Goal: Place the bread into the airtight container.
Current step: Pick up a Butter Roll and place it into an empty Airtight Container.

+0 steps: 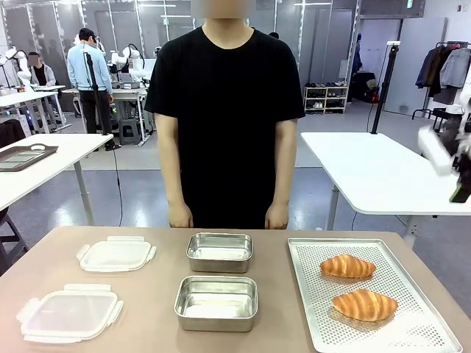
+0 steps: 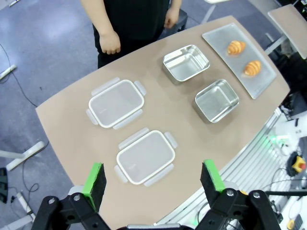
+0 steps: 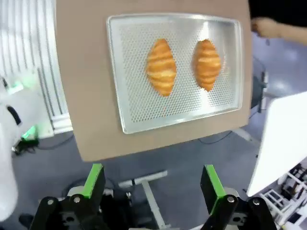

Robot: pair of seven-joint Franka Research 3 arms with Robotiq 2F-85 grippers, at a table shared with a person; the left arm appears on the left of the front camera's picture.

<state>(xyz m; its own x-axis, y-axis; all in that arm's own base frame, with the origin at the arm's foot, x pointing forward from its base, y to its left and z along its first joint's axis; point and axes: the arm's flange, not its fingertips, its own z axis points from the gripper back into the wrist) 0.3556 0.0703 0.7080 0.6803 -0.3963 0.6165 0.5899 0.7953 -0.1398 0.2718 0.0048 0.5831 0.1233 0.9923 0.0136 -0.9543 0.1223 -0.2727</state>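
Two golden croissants (image 1: 347,266) (image 1: 364,305) lie on a perforated metal tray (image 1: 309,294) at the table's right. Two open steel containers (image 1: 219,252) (image 1: 216,303) stand in the middle. My right gripper (image 3: 152,182) is open and empty, high above the table's edge, looking down at the croissants (image 3: 161,66) (image 3: 207,64) on the tray (image 3: 129,72). My left gripper (image 2: 153,182) is open and empty too, high over the table's left side, far from the containers (image 2: 186,63) (image 2: 217,100) and the croissants (image 2: 235,47) (image 2: 252,67). Part of my right arm (image 1: 441,151) appears blurred at the right edge.
Two clear plastic lids (image 1: 116,254) (image 1: 69,312) lie at the table's left. A person in black (image 1: 224,110) stands at the far edge, hands (image 1: 179,215) (image 1: 277,216) hanging by the table. White tables stand behind on both sides.
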